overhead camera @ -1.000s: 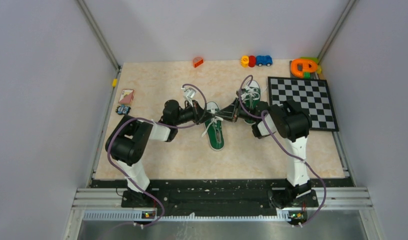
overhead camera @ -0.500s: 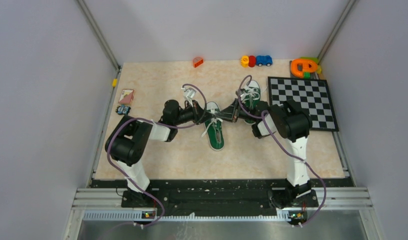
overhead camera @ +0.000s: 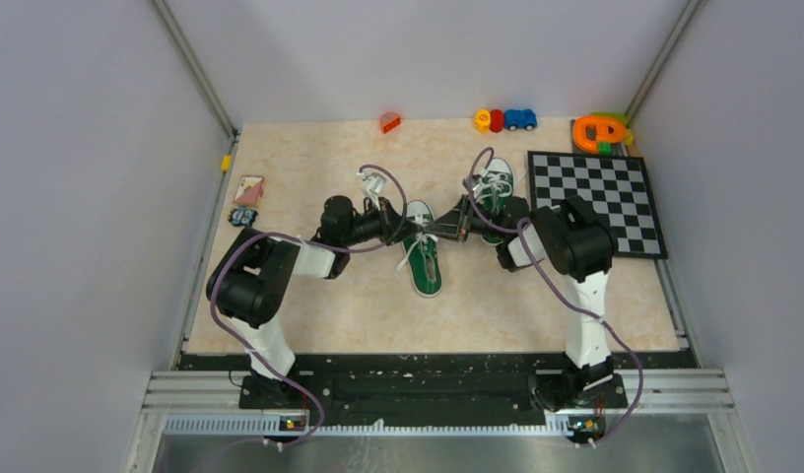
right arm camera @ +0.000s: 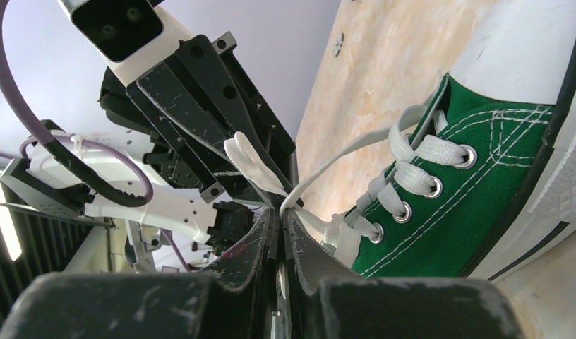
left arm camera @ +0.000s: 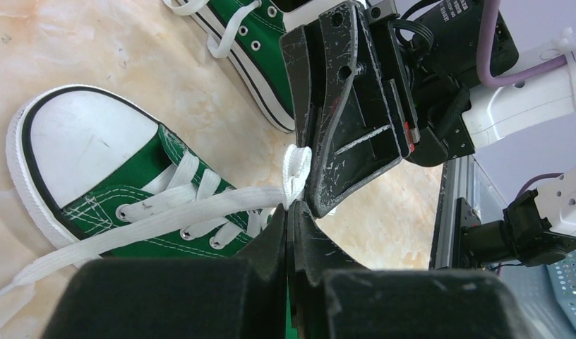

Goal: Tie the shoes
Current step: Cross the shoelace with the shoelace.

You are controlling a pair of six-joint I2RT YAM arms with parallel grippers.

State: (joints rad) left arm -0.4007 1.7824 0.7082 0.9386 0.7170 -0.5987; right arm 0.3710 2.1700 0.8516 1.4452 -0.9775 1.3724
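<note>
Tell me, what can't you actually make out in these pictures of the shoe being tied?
- Top view: the lace on the near shoe is too small to show any knot.
- Left wrist view: the left tool hides that shoe's heel.
- Right wrist view: the picture's edge cuts off its toe.

Robot lab, enclosed test cell. Blank grey wall panels (overhead camera: 83,197) on an aluminium extrusion frame (overhead camera: 193,71), two arms (overhead camera: 263,286) bolted to a slotted rail (overhead camera: 181,386), purple cabling (overhead camera: 551,281) exposed. Table (overhead camera: 309,315) holds test props: toys (overhead camera: 504,120), chessboard (overhead camera: 600,202).
</note>
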